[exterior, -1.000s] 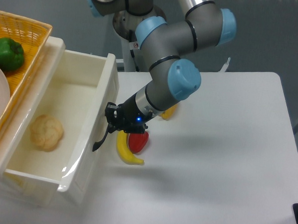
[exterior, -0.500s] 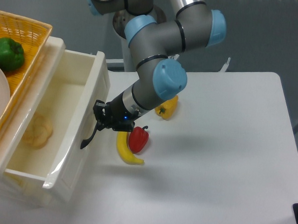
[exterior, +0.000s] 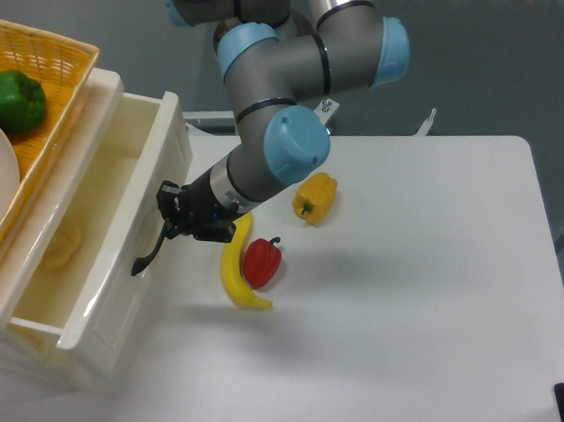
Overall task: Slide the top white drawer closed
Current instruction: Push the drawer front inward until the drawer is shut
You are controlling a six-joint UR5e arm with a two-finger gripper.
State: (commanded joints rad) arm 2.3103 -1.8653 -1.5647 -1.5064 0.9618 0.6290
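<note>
One top white drawer, one banana, three peppers nearby.

top white drawer: glossy white plastic, smooth, with light glinting along its front rim
handle: black, smooth, faintly shiny
gripper: matt black, hard-looking
arm: smooth grey shells, light blue plastic caps with a satin sheen
table: matt white, smooth
basket: woven yellow wicker, rough
red pepper: glossy skin
yellow pepper: glossy skin
green pepper: glossy skin
banana: smooth yellow, dull sheen
</note>
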